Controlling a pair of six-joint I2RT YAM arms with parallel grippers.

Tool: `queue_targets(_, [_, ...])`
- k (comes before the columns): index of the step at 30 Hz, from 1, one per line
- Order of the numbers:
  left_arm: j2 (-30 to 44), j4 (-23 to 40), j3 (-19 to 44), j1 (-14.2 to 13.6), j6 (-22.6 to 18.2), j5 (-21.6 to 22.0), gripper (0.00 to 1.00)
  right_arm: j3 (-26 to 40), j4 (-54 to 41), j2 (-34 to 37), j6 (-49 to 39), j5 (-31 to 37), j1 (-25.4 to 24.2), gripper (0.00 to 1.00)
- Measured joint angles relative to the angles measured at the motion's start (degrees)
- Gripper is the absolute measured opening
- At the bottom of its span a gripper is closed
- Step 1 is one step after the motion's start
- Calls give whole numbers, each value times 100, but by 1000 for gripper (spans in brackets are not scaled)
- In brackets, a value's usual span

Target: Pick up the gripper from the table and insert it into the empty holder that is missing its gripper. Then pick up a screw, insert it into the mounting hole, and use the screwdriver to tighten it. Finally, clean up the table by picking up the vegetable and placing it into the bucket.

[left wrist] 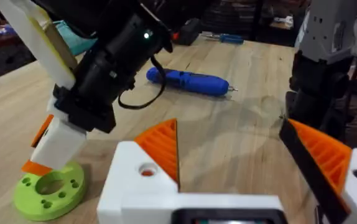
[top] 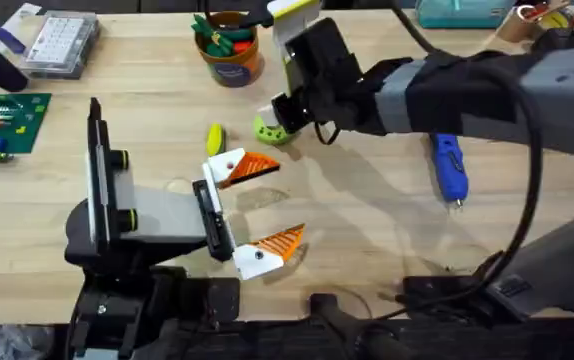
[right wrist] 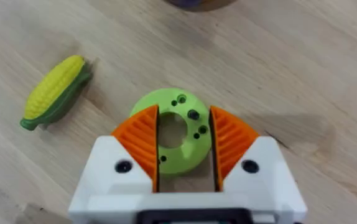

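Note:
A lime-green ring with several small holes lies flat on the table. My right gripper hovers just over the ring, open, its orange pads straddling the centre hole. The yellow vegetable with a green end lies just left of the ring; in the right wrist view the vegetable is clear of the fingers. My left gripper rests wide open and empty near the front middle. The blue screwdriver lies right of centre. The bucket stands at the back. The holder and screw are out of view.
A clear compartment box sits at the back left, with a green board at the left edge. Toy vegetables fill the bucket. The right arm spans the table from the right. Bare wood lies between my left gripper and the screwdriver.

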State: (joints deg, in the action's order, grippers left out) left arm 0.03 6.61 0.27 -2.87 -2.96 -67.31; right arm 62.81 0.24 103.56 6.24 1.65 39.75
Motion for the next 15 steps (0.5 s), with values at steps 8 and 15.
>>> queue_targets(8, [0, -1, 0, 1, 0, 0, 990, 0, 175, 269, -2, 0, 0, 408])
queue_targets(15, [0, -1, 0, 0, 0, 0, 990, 0, 205, 344, -1, 0, 0, 408])
